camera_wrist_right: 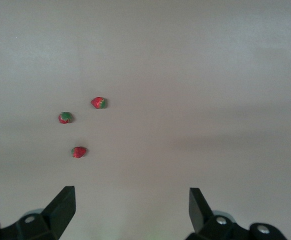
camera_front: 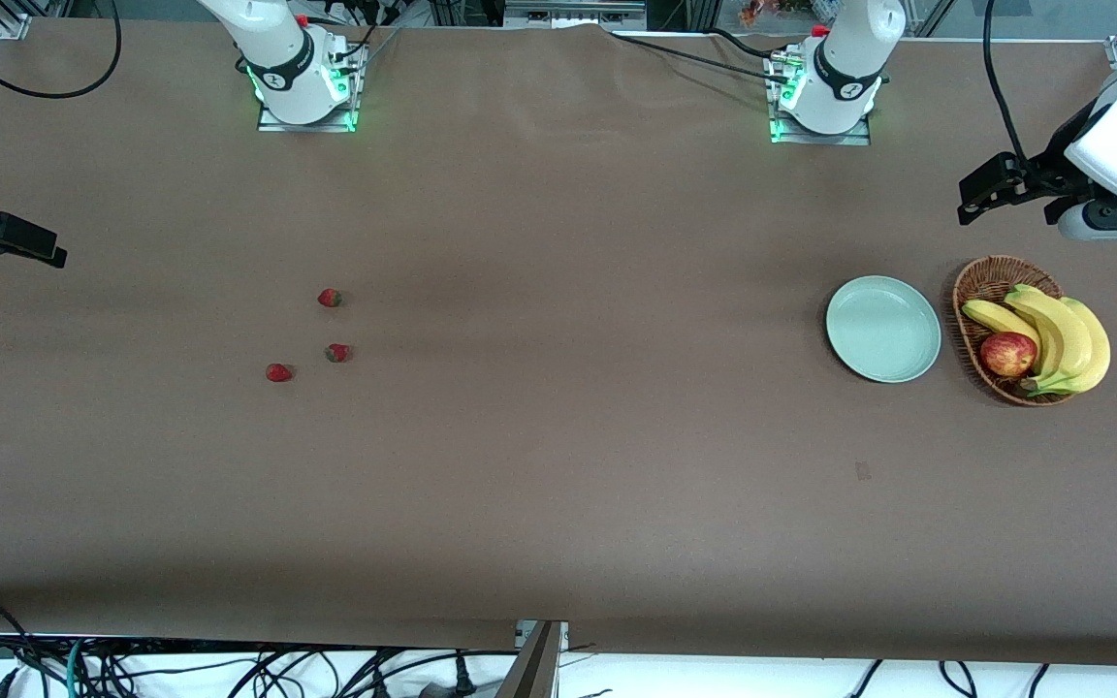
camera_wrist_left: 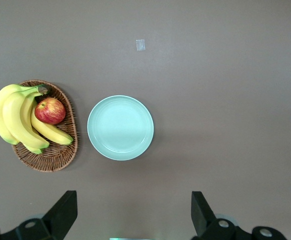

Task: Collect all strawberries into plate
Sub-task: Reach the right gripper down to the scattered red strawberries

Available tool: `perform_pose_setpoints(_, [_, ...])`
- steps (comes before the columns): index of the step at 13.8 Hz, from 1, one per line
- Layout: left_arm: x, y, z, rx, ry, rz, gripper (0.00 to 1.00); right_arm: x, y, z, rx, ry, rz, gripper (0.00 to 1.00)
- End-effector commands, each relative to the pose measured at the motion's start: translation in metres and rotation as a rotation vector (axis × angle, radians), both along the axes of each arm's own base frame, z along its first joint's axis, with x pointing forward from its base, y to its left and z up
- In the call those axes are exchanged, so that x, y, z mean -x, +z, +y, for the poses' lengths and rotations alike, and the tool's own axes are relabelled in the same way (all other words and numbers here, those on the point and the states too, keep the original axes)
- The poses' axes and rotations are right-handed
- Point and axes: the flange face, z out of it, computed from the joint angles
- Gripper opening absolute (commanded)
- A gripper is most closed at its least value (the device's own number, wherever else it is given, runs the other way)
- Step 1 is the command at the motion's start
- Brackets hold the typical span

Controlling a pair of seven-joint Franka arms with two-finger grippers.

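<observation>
Claws left (camera_wrist_left: 130, 220) and right (camera_wrist_right: 130, 217) both hang spread wide, holding nothing, touching nothing.

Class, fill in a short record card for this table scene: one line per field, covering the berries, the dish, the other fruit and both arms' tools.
strawberries: three small red strawberries loose on the brown table, toward the right arm's end
plate: round pale mint-green plate, nothing on it, toward the left arm's end
basket: brown wicker basket beside the plate, holding yellow bananas and a red-yellow apple
left tool: open, holding nothing, above the table by the plate
right tool: open, holding nothing, above the table by the strawberries
progress: no berry collected yet
</observation>
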Motion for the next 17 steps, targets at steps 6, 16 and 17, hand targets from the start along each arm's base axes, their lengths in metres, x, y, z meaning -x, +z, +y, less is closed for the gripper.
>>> perform_pose_setpoints(6, [-0.032, -0.033, -0.006, -0.022, -0.022, 0.044, 1.00, -0.020, -0.033, 0.018, 0.011, 0.039, 0.063, 1.00])
perform_pose_setpoints(16, [-0.030, -0.027, -0.010, -0.025, -0.043, 0.047, 1.00, -0.087, -0.263, 0.173, -0.073, 0.122, 0.107, 1.00])
perform_pose_setpoints(17, [-0.030, -0.027, -0.006, -0.025, -0.037, 0.049, 1.00, -0.083, -0.279, 0.193, -0.076, 0.128, 0.100, 1.00])
